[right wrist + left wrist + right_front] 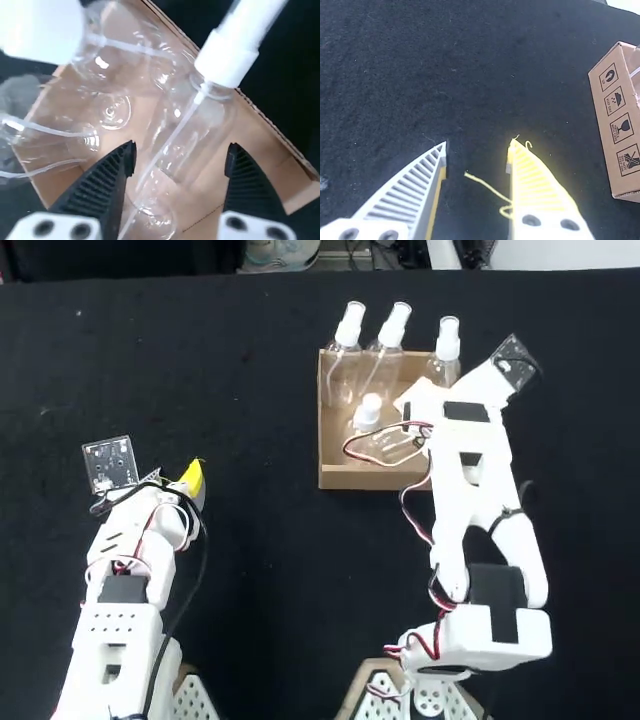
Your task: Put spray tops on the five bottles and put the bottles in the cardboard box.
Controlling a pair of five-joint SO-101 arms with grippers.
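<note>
**Clear spray bottles in a cardboard box, right arm above them**

A brown cardboard box (350, 478) sits on the black worktop (200, 360). Three upright bottles (350, 330) of clear plastic, with white spray tops, stand along its far side. A fourth capped bottle (385, 445) lies on the box floor. The right gripper (181, 147) hovers over the box, its black fingers spread on either side of one bottle with a thin tube inside. The left gripper (478, 145) is well to the left over bare worktop, fingers spread, holding nothing.

Bright, even light, small glints on the clear bottles (205, 125), black table (200, 360) matte and evenly dark
</note>
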